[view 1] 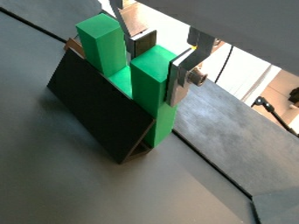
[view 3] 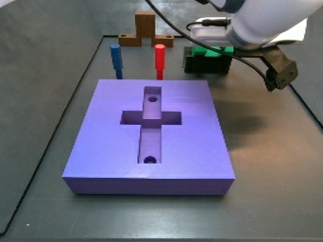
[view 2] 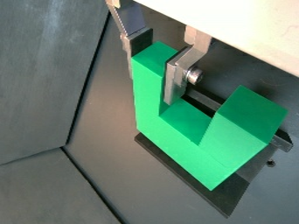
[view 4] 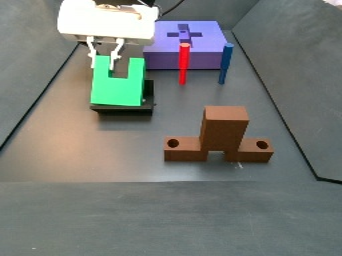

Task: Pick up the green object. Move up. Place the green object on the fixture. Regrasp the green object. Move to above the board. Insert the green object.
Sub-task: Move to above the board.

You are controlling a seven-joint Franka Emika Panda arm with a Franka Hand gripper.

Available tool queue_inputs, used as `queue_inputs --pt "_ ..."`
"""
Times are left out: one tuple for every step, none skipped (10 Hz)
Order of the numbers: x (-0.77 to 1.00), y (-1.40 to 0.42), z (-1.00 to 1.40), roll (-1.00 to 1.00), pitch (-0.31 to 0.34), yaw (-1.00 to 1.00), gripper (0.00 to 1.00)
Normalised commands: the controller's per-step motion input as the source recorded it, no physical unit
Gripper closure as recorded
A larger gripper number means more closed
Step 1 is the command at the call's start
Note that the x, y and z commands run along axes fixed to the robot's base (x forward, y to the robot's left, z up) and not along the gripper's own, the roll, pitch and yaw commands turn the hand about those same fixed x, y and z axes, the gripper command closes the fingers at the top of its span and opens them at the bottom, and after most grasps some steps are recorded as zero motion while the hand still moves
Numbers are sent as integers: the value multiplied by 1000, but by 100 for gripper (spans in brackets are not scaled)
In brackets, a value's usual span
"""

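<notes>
Item, left to right in a side view: the gripper [view 4: 110, 57], white-bodied, poised directly over the green object [view 4: 118, 87], a bright green U-shaped piece standing prongs-up on the fixture [view 4: 146, 98], a small dark block at the left of the floor; next a red peg [view 4: 183, 62] and a blue peg [view 4: 225, 59] upright in front of the board [view 4: 187, 44], a purple slab with a cross-shaped recess, well apart from the fixture; nearest the camera a brown inverted-T-shaped stand [view 4: 219, 135], not involved. Progress, as judged: the green object rests on the fixture, so pick-up, lift and placement look done; the regrasp appears to be in hand, while the move above the board and the insertion remain, the recess [view 3: 150, 118] being vacant. Position relative to the jaws: in both wrist views the silver fingers [view 2: 174, 77] straddle one prong of the green object [view 2: 187, 122], one plate on each side of it, the second prong [view 1: 100, 44] standing free outside them. Jaw state: close against that prong, seemingly touching it, but whether they are clamped firm or only nearly so cannot be told. The fixture's dark base [view 1: 100, 105] supports the piece from below.
</notes>
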Motion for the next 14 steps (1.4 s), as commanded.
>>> queue_inputs --pt "0 0 1400 0 0 0 100" --pt "-26 4 1400 -36 35 83 100" --pt "-41 7 1400 -70 27 68 100" --pt "-40 25 1400 -47 -15 62 100" --pt "-32 10 1400 -19 -10 61 100" --pt "-33 -8 1400 -14 -2 29 100" --pt "-21 11 1400 -18 -7 18 100" --pt "-4 -9 707 -20 9 4 100" --pt "8 -10 449 -9 23 2 100" --pt "33 -14 182 9 33 5 100" --pt "-1312 -1400 302 -1000 176 -24 100" --pt "-1340 -1400 298 -1000 169 -22 100" --pt "-1400 -1361 303 -1000 142 -6 100" --pt "-1400 -1312 266 -1000 141 4 100"
